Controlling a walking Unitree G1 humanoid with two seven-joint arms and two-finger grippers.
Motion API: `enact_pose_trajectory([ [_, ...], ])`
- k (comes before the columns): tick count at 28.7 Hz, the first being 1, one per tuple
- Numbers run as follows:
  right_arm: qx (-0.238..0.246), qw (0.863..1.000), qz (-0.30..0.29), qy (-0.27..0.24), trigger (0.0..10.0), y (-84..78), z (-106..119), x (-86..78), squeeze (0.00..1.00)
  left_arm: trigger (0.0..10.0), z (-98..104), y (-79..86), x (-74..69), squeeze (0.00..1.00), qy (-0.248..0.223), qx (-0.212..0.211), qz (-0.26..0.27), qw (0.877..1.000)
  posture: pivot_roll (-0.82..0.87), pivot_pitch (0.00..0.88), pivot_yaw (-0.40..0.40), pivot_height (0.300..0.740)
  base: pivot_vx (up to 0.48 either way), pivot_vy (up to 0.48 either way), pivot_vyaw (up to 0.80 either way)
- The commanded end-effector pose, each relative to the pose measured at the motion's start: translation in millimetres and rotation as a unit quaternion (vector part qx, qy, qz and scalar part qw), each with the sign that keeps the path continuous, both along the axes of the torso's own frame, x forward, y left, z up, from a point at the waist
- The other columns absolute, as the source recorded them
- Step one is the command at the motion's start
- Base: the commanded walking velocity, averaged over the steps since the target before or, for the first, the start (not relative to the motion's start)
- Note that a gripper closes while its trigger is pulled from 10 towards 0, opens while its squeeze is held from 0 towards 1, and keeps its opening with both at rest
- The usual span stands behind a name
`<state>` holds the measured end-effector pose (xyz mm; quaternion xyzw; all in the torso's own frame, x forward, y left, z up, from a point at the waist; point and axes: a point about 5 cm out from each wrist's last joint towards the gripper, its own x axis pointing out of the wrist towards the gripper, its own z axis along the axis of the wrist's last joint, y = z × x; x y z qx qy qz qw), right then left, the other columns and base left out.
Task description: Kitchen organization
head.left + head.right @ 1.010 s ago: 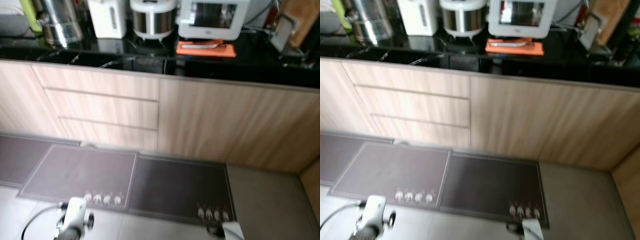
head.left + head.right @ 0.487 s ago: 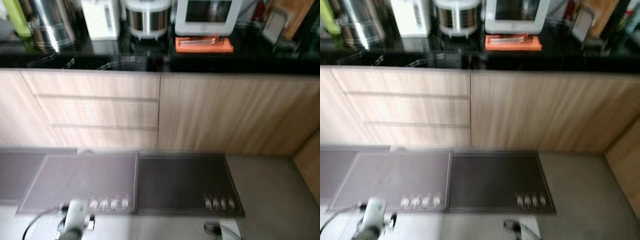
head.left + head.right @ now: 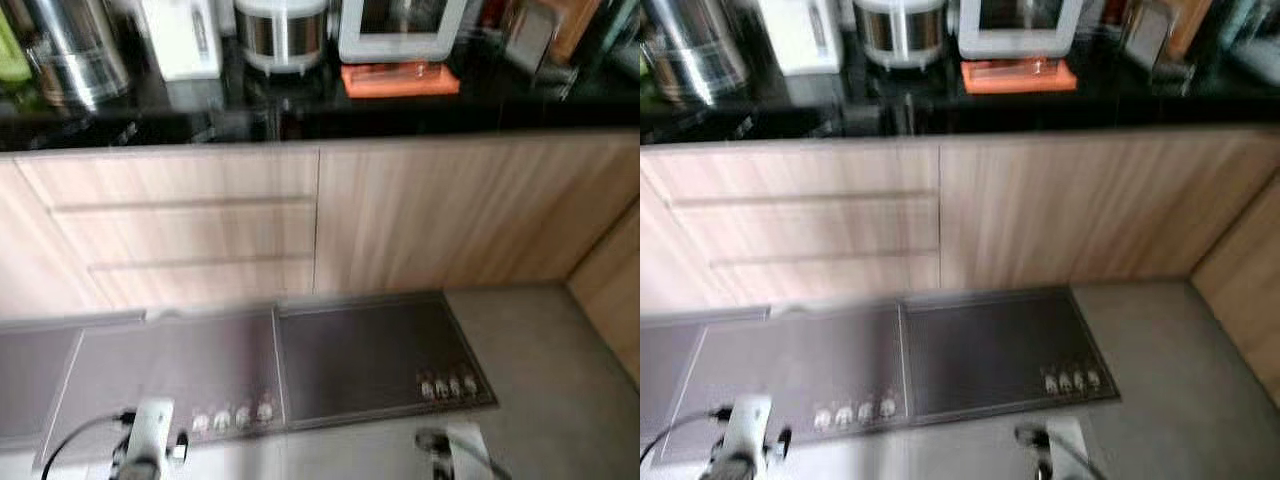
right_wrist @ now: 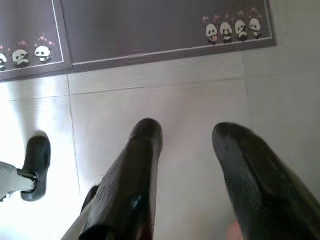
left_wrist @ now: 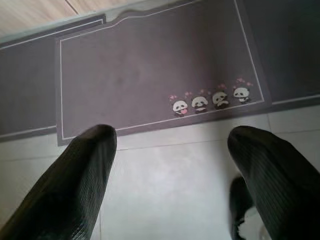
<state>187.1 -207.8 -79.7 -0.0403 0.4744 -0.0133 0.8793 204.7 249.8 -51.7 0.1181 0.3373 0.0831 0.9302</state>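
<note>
A black counter (image 3: 300, 112) runs across the top of the eye views. On it stand a steel pot (image 3: 75, 55), a white kettle (image 3: 185, 40), a rice cooker (image 3: 280, 30) and a white oven (image 3: 400, 22). An orange tray (image 3: 400, 78) lies in front of the oven. Both arms hang low near the floor. My left gripper (image 5: 172, 139) is open over pale tiles, its fingers wide apart with nothing between them. My right gripper (image 4: 187, 131) is open too and holds nothing.
Light wooden cabinets with drawers (image 3: 190, 235) fill the space below the counter. Two dark mats (image 3: 370, 350) with small panda prints (image 5: 210, 100) lie on the tiled floor before them. A wooden panel (image 3: 612, 290) closes the right side. The picture is slightly blurred.
The whole picture has shifted and tilted, so the camera has moved; the counter sits higher in view and the mats have swung round. Both arms still hang low.
</note>
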Motion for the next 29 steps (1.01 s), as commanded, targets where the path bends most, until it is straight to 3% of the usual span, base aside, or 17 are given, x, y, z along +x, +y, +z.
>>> enact_pose_trajectory([
  [1, 0.001, 1.0, -0.012, 0.005, 10.0, -9.5, 1.2, -1.2, 0.0, 10.0, -2.0, -0.1, -3.4, 0.0, 0.006, -0.001, -0.002, 1.0, 0.14, 0.028, -0.034, 0.74, 0.0, 0.405, 0.0],
  [11, -0.002, 1.0, -0.018, -0.005, 10.0, -39.0, 12.3, 5.4, 0.0, 10.0, -2.5, -0.4, -4.2, 0.0, 0.008, 0.0, -0.007, 1.0, 0.14, 0.013, -0.033, 0.74, 0.0, 0.402, 0.0],
  [14, 0.009, 1.0, -0.006, -0.005, 10.0, -21.7, 7.3, 4.6, 0.0, 10.0, -2.0, 0.0, -3.7, 0.0, 0.008, 0.001, -0.013, 1.0, 0.14, 0.014, -0.03, 0.74, 0.0, 0.394, 0.0],
  [20, 0.017, 1.0, -0.001, -0.014, 10.0, -9.9, 7.8, 10.8, 0.0, 10.0, 0.4, 4.0, -1.4, 0.0, 0.004, 0.002, -0.005, 1.0, 0.14, 0.04, -0.028, 0.74, 0.0, 0.389, 0.0],
  [25, 0.021, 1.0, 0.008, -0.02, 10.0, -10.1, 9.4, 13.1, 0.0, 10.0, 1.7, 5.1, 0.2, 0.0, 0.002, 0.003, -0.006, 1.0, 0.14, 0.044, -0.025, 0.74, 0.0, 0.391, 0.0],
  [29, 0.011, 0.999, 0.03, -0.028, 10.0, -19.4, 13.7, 15.8, 0.0, 10.0, 2.3, 5.0, 1.1, 0.0, 0.0, 0.003, -0.004, 1.0, 0.14, 0.054, -0.026, 0.74, 0.0, 0.389, 0.34],
])
